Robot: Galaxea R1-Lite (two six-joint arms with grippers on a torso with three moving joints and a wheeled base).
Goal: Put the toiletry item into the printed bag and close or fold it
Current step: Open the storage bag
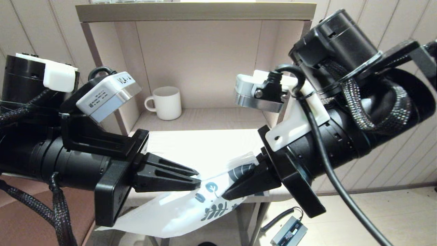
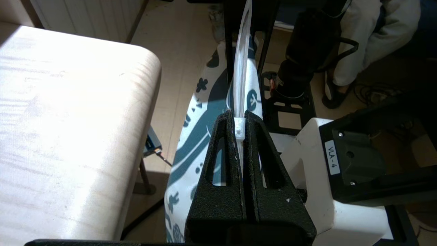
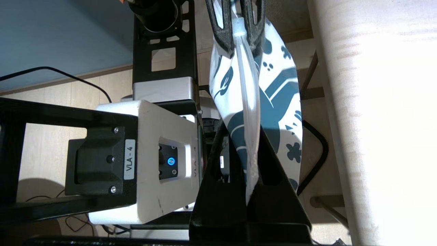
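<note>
The printed bag point(image 1: 177, 212) hangs in the air just off the table's front edge, its blue leaf print point(image 1: 213, 206) facing up. My left gripper point(image 1: 198, 179) is shut on the zip strip at its small white slider point(image 2: 240, 129). The right gripper point(image 1: 227, 195) is shut on the other end of the same strip point(image 3: 248, 102). The strip runs taut and pressed together between the two grippers, which point at each other a short gap apart. In the wrist views the bag point(image 2: 194, 136) point(image 3: 285, 112) bulges below the strip. The white comb is not visible anywhere.
A white ribbed mug point(image 1: 167, 102) stands in the open shelf unit point(image 1: 198, 13) behind the bright white table point(image 1: 205, 147). A small grey device point(image 1: 288, 234) with a cable lies on the floor below the right arm. The robot's black base frame point(image 2: 290, 112) is under the bag.
</note>
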